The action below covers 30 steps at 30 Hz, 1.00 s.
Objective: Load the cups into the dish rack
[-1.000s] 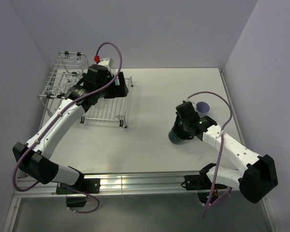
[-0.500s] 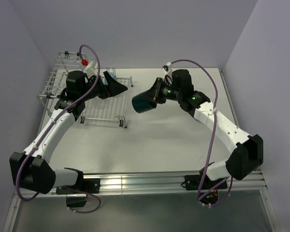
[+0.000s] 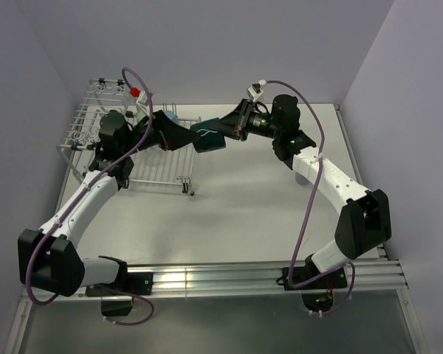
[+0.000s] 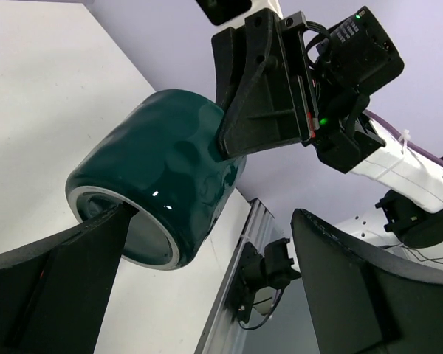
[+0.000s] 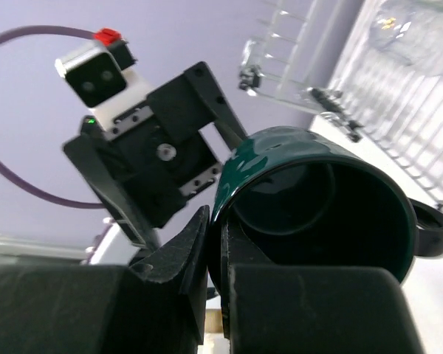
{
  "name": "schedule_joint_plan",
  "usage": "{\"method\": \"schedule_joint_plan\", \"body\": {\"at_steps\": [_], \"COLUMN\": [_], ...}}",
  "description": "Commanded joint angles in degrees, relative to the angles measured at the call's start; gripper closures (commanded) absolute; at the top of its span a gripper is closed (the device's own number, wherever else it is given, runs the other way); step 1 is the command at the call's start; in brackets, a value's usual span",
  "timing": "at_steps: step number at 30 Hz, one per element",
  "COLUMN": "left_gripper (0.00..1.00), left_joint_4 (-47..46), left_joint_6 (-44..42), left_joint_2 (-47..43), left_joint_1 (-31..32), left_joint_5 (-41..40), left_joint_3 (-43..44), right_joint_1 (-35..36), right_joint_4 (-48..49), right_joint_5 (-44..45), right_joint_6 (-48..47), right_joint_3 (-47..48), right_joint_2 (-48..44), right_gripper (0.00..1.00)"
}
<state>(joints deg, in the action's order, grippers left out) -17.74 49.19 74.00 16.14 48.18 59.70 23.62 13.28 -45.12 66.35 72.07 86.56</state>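
My right gripper [image 3: 227,133] is shut on the rim of the dark green handled mug [image 3: 207,139] and holds it on its side in the air, just right of the white wire dish rack [image 3: 96,129]. In the right wrist view one finger is inside the mug [image 5: 317,214] and one outside at the gripper's tips [image 5: 215,215]; the handle points right. My left gripper [image 3: 181,136] is open and faces the mug's base. In the left wrist view its gripper [image 4: 213,217] has wide-apart fingers either side of the mug [image 4: 162,177]. Of the other cups, a light blue one and a clear glass are in the rack, and a purple one is partly hidden under my right arm.
The rack's flat grid tray [image 3: 159,164] lies below and left of the mug, and the raised basket section [image 3: 107,92] stands at the far left corner. The rack also shows in the right wrist view [image 5: 406,74]. The walls are close behind the rack.
My right arm has carried the mug further left and higher, from mid-table to the rack's right edge. My left gripper has turned towards it, so its open fingers now meet the mug's base.
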Motion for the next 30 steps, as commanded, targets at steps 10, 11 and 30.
{"method": "schedule_joint_plan", "body": {"at_steps": [10,11,30], "left_gripper": [0.01,0.01,0.01], "left_joint_4": [3.1,3.6,7.3], "left_joint_6": [-7.1,-8.1,-21.8], "left_joint_2": [0.2,-0.3,-4.8], "left_joint_1": [4.9,5.0,4.7], "left_joint_5": [-4.6,-5.3,-15.5], "left_joint_3": [3.1,3.1,2.5], "right_joint_1": [-0.2,-0.2,-0.4], "right_joint_4": [18.2,18.3,38.1], "right_joint_5": [-6.2,-6.3,-13.6], "right_joint_6": [11.7,12.0,32.3], "right_joint_3": [3.7,3.6,-0.4], "right_joint_2": [-0.4,-0.4,3.6], "right_gripper": [1.00,1.00,1.00]}}
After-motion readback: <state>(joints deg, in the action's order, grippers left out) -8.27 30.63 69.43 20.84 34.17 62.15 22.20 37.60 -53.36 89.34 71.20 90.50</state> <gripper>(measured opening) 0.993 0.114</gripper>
